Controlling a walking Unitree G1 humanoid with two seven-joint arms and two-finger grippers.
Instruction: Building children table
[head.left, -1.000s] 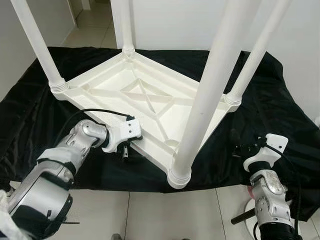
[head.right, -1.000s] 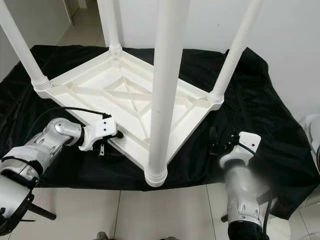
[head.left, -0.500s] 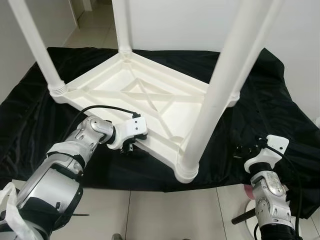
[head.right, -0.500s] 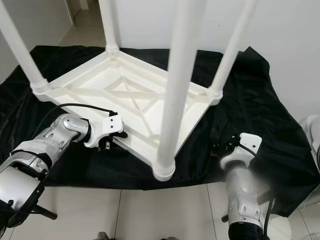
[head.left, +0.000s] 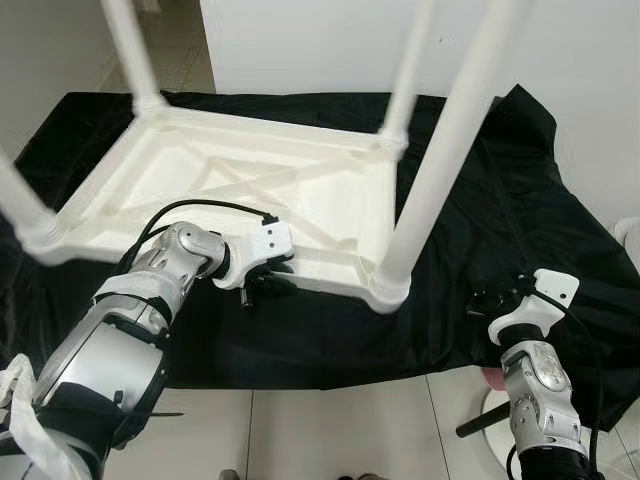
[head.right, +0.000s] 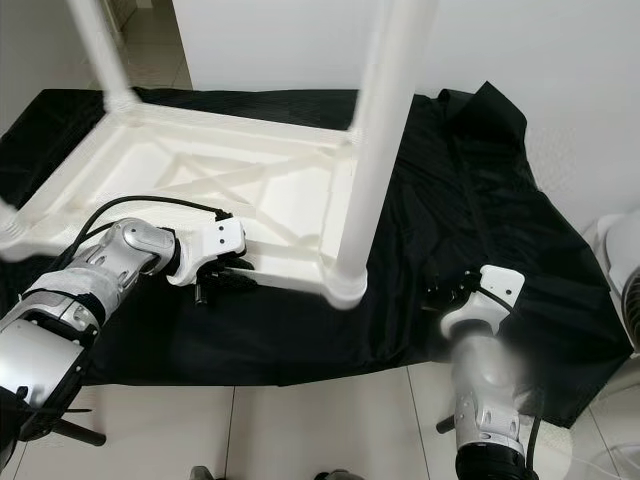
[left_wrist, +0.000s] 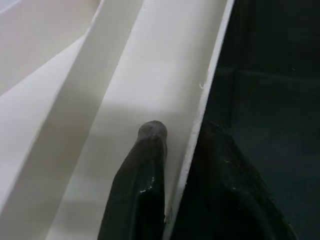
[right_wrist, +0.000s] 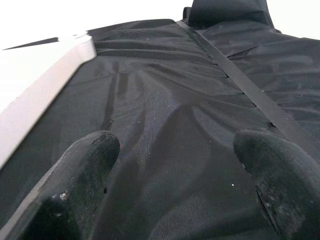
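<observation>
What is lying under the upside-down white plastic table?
A black cloth spreads under the white plastic table, over a raised surface. What is beneath the cloth is covered.

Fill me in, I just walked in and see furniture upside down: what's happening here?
A robot is building a small white table, which lies upside down on a black cloth with its legs pointing up. The left gripper is shut on the table's near rim, one finger inside it and one outside. The right gripper is open, low over the cloth beside the table.
</observation>
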